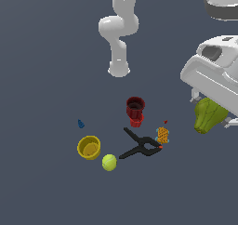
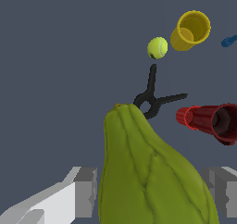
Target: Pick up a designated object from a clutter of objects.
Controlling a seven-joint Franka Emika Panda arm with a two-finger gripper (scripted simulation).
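The gripper (image 1: 211,110) held the pear (image 2: 148,172) between its two fingers (image 2: 85,190), which pinched the fruit's wide end from either side. The fruit was olive-green and lumpy, with shallow darker creases running lengthwise from its broad base to a narrow, brownish tip. In the exterior view the pear (image 1: 208,115) hung under the white hand at that view's right, lifted clear of the dark grey floor (image 1: 46,56) and well apart from the other items.

Beyond the pear's tip in the wrist view lay the black clamp (image 2: 152,100), handles splayed. In the exterior view an orange block (image 1: 162,135) sat just beside the clamp's (image 1: 139,146) jaw end. Near the clamp were two red cups (image 1: 135,110), one nested against the other; the wrist view showed them as one long red shape (image 2: 210,121). Farther off rested the yellow-green ball (image 2: 157,47), and just beside it the yellow cup (image 2: 190,30), its mouth open. The small blue piece (image 1: 81,123) lay farthest out, apart from the rest.
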